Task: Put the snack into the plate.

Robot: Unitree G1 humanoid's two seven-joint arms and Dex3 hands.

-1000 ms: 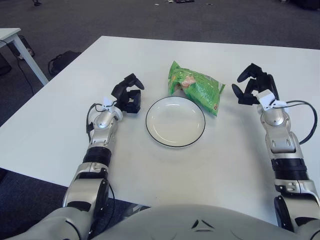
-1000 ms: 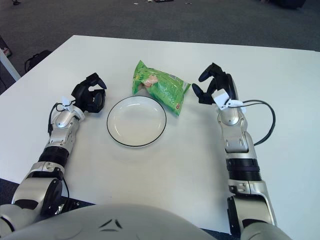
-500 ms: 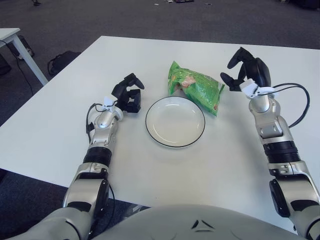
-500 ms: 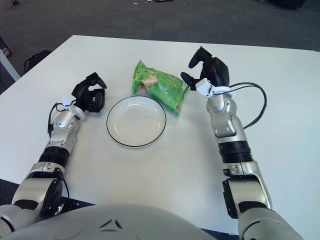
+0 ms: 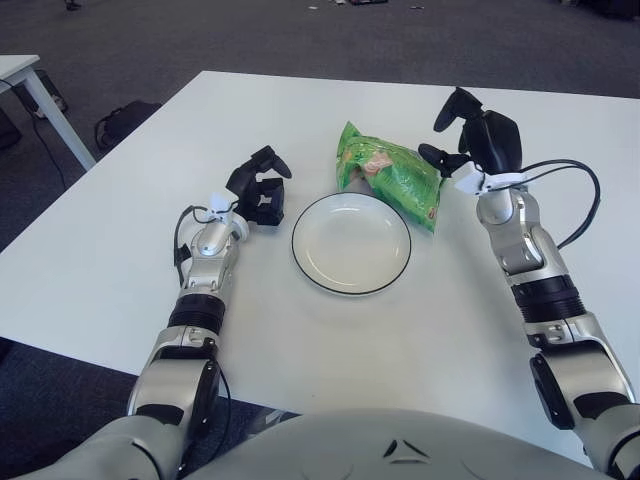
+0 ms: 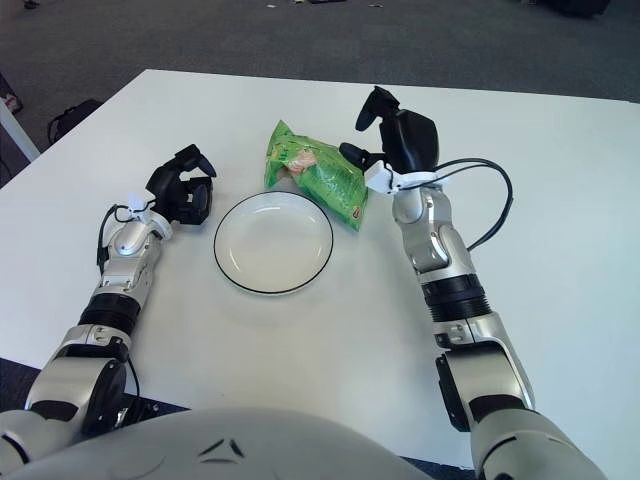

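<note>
Right hand (image 5: pixel 470 135) is now seen just beside the snack (image 5: pixel 392 180), having been brought in from well off to the bag's right a second earlier; its fingers are spread and nothing is held. Crinkled and glossy green, the bag lies touching the far rim of the round, dark-edged white plate (image 5: pixel 351 243). Left of the plate, the left hand (image 5: pixel 256 186) is seen curled, empty, unmoved.

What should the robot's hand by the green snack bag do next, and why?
Probably ease the right hand a little further left and down, then close its fingers on the green snack bag. That hand is open just beside the bag's right edge and holds nothing. The bag lies on the table behind the empty plate. The left hand shows left of the plate.
</note>
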